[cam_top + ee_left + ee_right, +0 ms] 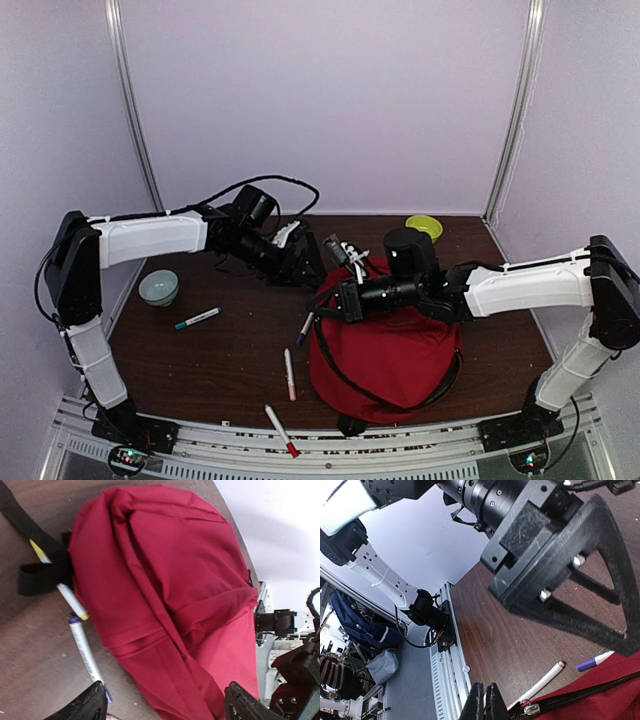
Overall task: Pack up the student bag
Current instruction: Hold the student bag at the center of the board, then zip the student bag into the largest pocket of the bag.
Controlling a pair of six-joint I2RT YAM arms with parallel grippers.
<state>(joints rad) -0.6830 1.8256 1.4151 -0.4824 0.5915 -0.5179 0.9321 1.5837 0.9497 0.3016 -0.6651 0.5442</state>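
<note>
The student bag (390,350) is lying flat on the brown table (220,350), right of the middle and close to the near edge. It is showing as a large red fabric backpack with a rounded outline, and its cloth is sagging in soft folds and long seams along its length. A black strap (35,575) is sticking out from its top end and is resting on the wood, and another black strap is curving around its near and right sides. A black zipper (585,689) with a small metal pull is running along one edge. Whether the main opening is standing open, I cannot tell.
</note>
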